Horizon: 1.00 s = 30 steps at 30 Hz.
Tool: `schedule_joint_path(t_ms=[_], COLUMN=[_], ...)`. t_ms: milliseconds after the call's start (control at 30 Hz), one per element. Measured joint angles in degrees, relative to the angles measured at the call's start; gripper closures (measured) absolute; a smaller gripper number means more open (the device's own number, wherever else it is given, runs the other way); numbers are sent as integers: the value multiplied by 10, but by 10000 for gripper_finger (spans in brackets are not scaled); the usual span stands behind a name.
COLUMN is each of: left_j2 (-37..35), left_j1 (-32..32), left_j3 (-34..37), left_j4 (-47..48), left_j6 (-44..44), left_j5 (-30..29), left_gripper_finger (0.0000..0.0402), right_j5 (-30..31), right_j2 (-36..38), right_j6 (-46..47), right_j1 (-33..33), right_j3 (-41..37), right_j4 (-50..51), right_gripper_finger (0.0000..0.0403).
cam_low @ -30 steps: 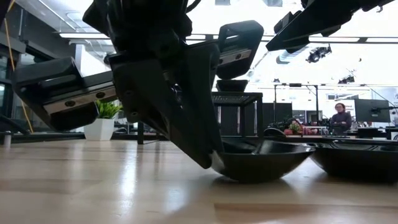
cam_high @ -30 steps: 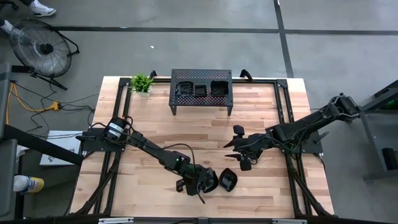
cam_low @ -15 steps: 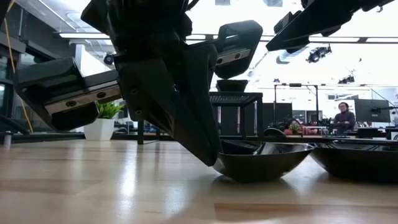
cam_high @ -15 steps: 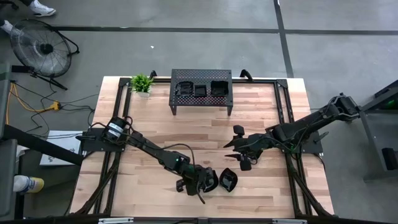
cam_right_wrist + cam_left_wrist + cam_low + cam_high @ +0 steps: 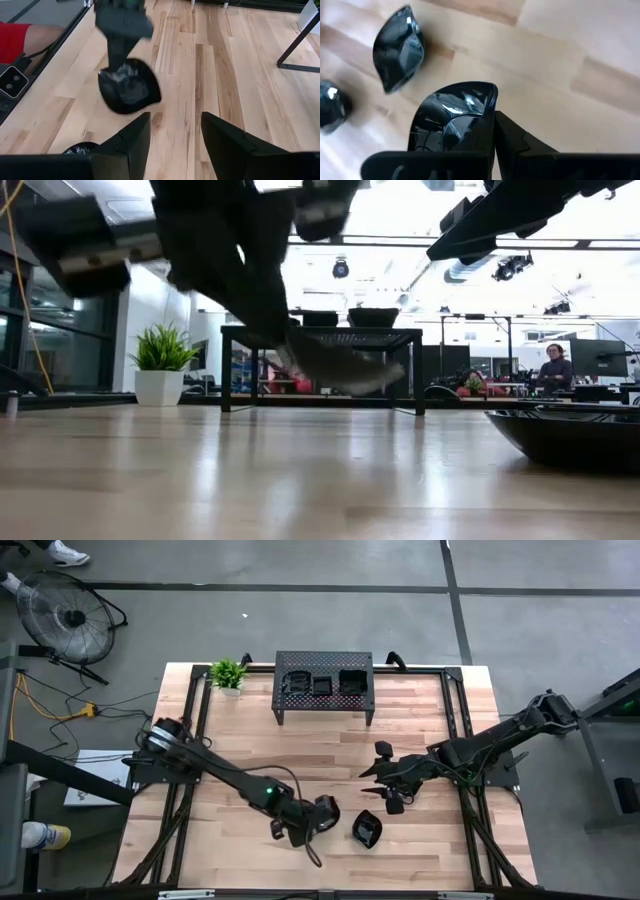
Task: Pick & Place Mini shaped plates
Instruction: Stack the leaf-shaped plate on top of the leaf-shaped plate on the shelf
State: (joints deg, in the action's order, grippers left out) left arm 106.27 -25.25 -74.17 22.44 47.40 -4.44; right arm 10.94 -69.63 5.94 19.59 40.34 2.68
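My left gripper (image 5: pixel 305 823) hangs above the table's near middle, shut on a glossy black mini plate (image 5: pixel 326 810) that also shows in the right wrist view (image 5: pixel 129 92) and, blurred, in the low view (image 5: pixel 340 366). A leaf-shaped plate (image 5: pixel 367 830) rests on its underside on the wood beside it (image 5: pixel 397 47). My right gripper (image 5: pixel 172 135) hovers open right of centre (image 5: pixel 390 795). Three plates sit on top of the black perforated stand (image 5: pixel 323 685). My left gripper has the plate by its rim (image 5: pixel 487 107). One finger (image 5: pixel 515 140) lies against the rim's outer side, and the plate itself hides the other. The fingers come from above, slanting down. The plate is lifted clear of the table and tilted.
A potted plant (image 5: pixel 228 673) stands at the far left corner beside the stand. Bare wood lies open between the stand and both grippers (image 5: pixel 300 755). A person (image 5: pixel 548 368) shows in the room beyond the table, and a red sleeve (image 5: pixel 15 40) shows at the table's side.
My left gripper has risen from the table and shifted a little toward the left and far edges, carrying the plate. That plate, resting on the wood a second ago, now hangs clear above it. The leaf-shaped plate beside it stayed in place.
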Motion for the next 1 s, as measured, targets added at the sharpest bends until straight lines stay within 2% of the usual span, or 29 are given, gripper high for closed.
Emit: schedule_joint_path(t_ms=[333, 700, 833, 1000], left_j2=[-90, -213, -280, -368], left_j1=[-7, -1, 30, 105], left_j3=[0, 14, 67, 149], left_j4=[130, 190, 163, 106], left_j6=[-10, 6, 12, 62], left_j5=[-79, -138, -112, -48], left_gripper_finger=[401, 401, 401, 401], right_j5=[0, 0, 0, 0], right_j2=[0, 0, 0, 0], right_j6=[0, 0, 0, 0], right_j1=[0, 0, 0, 0], right_j3=[0, 0, 0, 0], right_j4=[-4, -5, -5, -6], right_gripper_finger=[233, 233, 233, 233])
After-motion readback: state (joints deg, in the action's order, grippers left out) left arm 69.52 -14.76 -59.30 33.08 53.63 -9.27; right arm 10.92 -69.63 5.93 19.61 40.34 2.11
